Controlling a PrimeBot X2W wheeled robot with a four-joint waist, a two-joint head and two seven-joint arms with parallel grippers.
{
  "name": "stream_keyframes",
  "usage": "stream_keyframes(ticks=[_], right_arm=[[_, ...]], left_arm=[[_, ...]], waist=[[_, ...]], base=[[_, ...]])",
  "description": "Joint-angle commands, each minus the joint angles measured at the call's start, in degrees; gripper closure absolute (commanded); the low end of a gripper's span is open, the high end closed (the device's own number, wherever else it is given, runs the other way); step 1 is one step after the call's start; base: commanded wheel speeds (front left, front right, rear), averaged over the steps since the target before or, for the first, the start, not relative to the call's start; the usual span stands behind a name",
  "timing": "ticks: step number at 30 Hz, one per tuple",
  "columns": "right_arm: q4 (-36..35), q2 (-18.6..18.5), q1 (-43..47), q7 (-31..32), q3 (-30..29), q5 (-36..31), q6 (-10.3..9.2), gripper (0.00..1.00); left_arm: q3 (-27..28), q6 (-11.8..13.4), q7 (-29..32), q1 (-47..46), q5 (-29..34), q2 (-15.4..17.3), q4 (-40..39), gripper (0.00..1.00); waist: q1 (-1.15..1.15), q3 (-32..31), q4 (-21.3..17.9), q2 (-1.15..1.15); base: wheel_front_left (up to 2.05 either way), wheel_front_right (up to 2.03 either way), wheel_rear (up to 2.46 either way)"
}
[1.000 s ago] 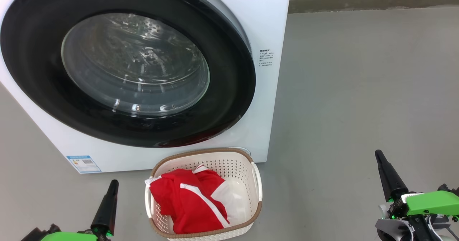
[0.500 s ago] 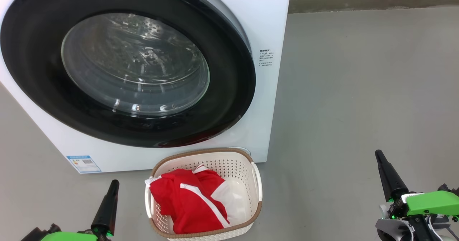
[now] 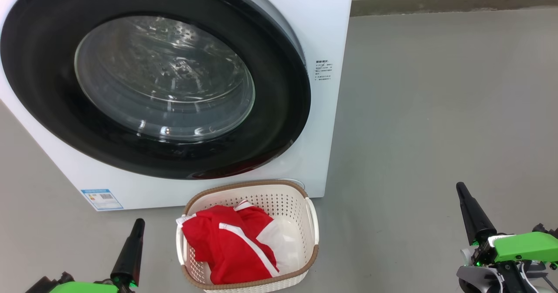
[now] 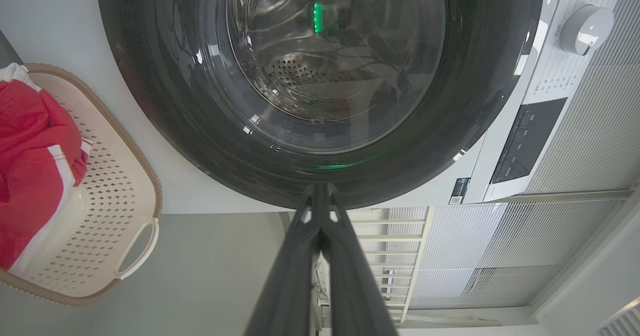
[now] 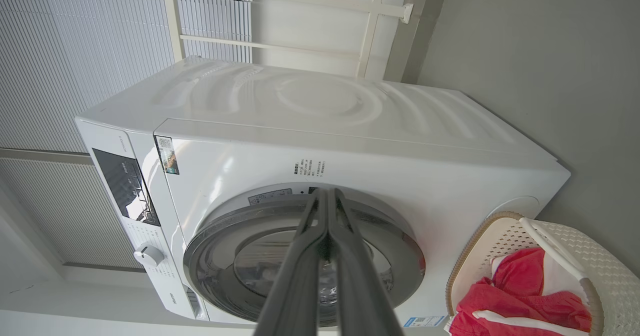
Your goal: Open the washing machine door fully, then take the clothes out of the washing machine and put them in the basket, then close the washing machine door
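The white washing machine [image 3: 324,27] stands at the upper left, its round black-rimmed door [image 3: 48,66] flush against the front. Through the door's glass [image 4: 320,66] the steel drum appears. The red and white clothes [image 3: 231,245] lie in the cream basket [image 3: 279,197] on the floor just in front of the machine. My left gripper [image 3: 138,223] is shut and empty at the lower left, left of the basket. Over at the lower right my right gripper [image 3: 460,188] is shut and empty, well away from the machine. Both wrist views show the fingers [image 4: 320,196] [image 5: 327,196] pressed together.
Grey floor [image 3: 436,110] spreads wide to the right of the machine. A skirting edge [image 3: 453,3] runs along the back wall. The machine's control panel and dial [image 4: 585,21] sit at its top. White slatted blinds [image 5: 75,36] hang behind it.
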Motion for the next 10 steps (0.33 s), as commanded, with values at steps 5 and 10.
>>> stream_keyframes(ticks=[5, 10], right_arm=[[-1.7, -0.9, -2.4, 0.3, 0.7, 0.0, 0.03, 1.00], [-1.7, -0.9, -2.4, 0.3, 0.7, 0.0, 0.03, 1.00]], left_arm=[[2.2, 0.0, 0.2, -2.3, -0.3, 0.5, -1.2, 1.00], [2.2, 0.0, 0.2, -2.3, -0.3, 0.5, -1.2, 1.00]], waist=[[0.00, 0.0, 0.0, 0.00], [0.00, 0.0, 0.0, 0.00]], base=[[0.00, 0.00, 0.00], [0.00, 0.00, 0.00]])
